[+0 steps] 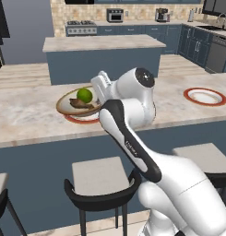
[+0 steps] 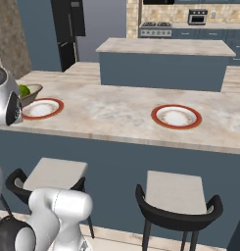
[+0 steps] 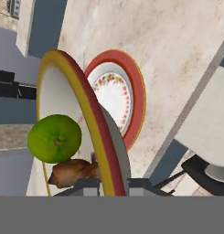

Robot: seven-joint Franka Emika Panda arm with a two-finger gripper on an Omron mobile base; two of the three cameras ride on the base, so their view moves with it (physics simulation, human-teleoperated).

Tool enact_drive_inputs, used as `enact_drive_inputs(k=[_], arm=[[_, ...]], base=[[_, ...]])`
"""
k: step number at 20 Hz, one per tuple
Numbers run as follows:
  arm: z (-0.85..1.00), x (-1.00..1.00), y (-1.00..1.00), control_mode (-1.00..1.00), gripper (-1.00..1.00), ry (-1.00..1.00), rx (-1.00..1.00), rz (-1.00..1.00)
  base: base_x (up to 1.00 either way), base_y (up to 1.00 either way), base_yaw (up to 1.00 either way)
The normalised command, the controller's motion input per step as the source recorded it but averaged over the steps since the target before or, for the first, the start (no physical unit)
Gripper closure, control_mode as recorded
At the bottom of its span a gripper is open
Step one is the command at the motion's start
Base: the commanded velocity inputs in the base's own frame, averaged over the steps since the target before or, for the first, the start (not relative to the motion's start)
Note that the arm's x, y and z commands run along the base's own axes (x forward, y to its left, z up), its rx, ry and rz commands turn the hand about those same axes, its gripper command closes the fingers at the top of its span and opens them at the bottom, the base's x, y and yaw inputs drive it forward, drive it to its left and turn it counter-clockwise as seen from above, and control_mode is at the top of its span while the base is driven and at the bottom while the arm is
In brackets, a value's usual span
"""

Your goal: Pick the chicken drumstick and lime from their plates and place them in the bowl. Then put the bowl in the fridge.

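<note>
Two foods already in the bowl (image 1: 76, 105): lime (image 1: 84, 95) resting against drumstick (image 1: 80, 104). Gripper (image 3: 111, 185) clamped on the bowl's rim, one finger inside and one outside. Bowl held off the counter (image 1: 31, 117), just above a red-rimmed plate (image 1: 82, 119), seemingly a little tilted.

Likely risks, judged from this hold:
- Pinch at one edge only, so possible pivoting or slipping of the bowl between the fingers under its own load.
- Round lime free to roll over the low rim on any further tilt or sudden swing; drumstick able to slide after it.
- Clipping the plate below, or a stool (image 1: 98, 177), on a low sweep.
- Long carry ahead to the fridge (image 2: 67, 34), well apart across the room; jolts from driving a further hazard.

Pale marbled counter on a blue-grey base, second plate (image 1: 205, 97) well off to the right. Beyond, an island (image 2: 165, 49), stove (image 1: 81, 25) and blue cabinets (image 1: 197, 46).
</note>
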Motion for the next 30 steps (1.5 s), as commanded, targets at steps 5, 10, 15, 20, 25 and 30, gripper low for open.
enact_drive_inputs(k=[5,10,15,20,25,30], arm=[[0.01,-0.26,-0.4,-1.0,1.0,0.0,0.05,-0.17],[0.0,-0.34,-0.39,-1.0,1.0,-0.04,0.07,-0.19],[0.02,-0.38,-0.31,-1.0,1.0,-0.1,0.12,-0.21],[0.08,-0.34,-0.21,-1.0,1.0,-0.17,0.04,-0.17],[0.15,-0.28,-0.19,-1.0,1.0,-0.07,0.03,-0.1],[0.1,-0.1,-0.24,-1.0,1.0,0.06,0.01,0.0]], base=[[0.0,0.0,0.0],[0.0,0.0,0.0],[0.0,0.0,0.0],[0.0,0.0,0.0],[0.0,0.0,0.0],[0.0,0.0,0.0]])
